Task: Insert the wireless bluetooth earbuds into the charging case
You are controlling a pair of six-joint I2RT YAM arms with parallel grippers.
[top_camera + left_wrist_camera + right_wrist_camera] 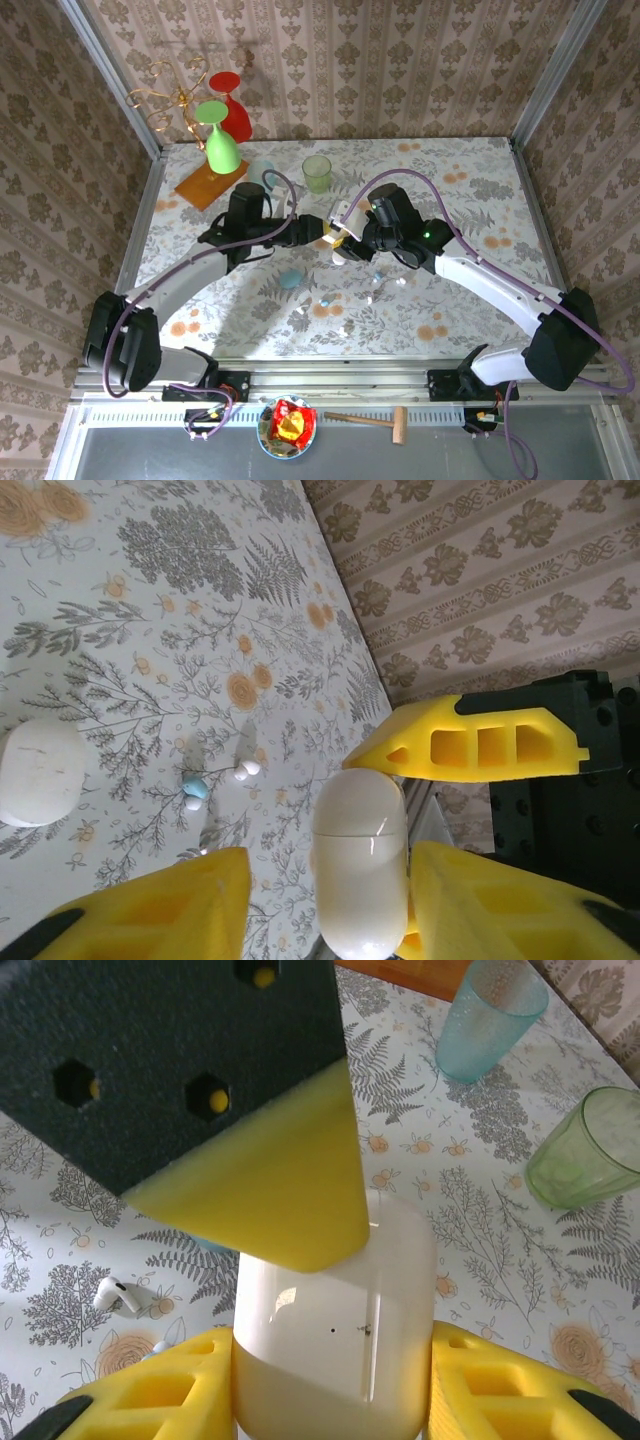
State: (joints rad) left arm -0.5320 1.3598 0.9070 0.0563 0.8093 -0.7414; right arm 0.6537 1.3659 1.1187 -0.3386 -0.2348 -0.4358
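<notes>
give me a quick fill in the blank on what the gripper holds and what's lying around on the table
1. The right gripper is clamped on the ___ charging case.
2. Beside the blue cup stands a ___ cup.
3. The loose earbuds lie on the ___.

Missing words: white; green; table.

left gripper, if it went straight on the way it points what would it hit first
The white charging case, already partly between its fingers; the right gripper holds it. Depth is unclear, so probably.
</notes>
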